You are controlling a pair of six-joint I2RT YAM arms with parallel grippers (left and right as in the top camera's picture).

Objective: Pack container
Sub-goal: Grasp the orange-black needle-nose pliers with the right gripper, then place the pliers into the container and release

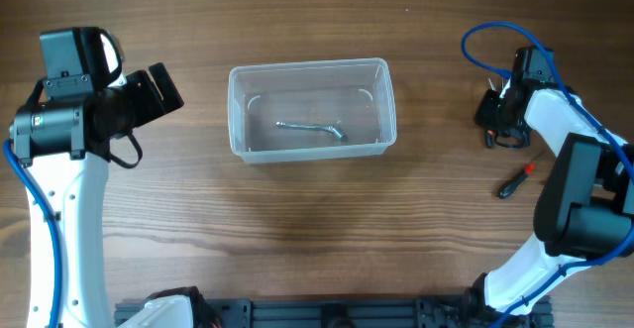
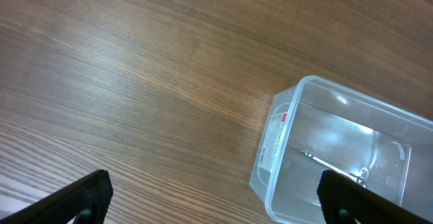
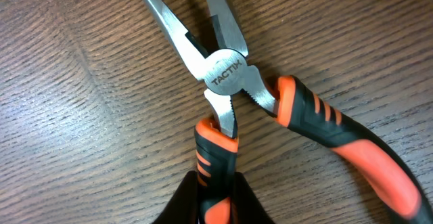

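Note:
The clear plastic container [image 1: 310, 110] stands at the table's middle with a metal tool [image 1: 309, 128] lying inside; it also shows in the left wrist view [image 2: 338, 156]. My left gripper [image 2: 213, 200] is open and empty, to the left of the container [image 1: 158, 90]. My right gripper [image 3: 215, 197] is shut on one handle of the orange-and-black long-nose pliers [image 3: 230, 82], which lie open on the table at the far right [image 1: 498, 110].
A small red-and-black screwdriver [image 1: 515, 180] lies on the table at the right, below the right gripper. A blue cable [image 1: 485, 41] loops above the right arm.

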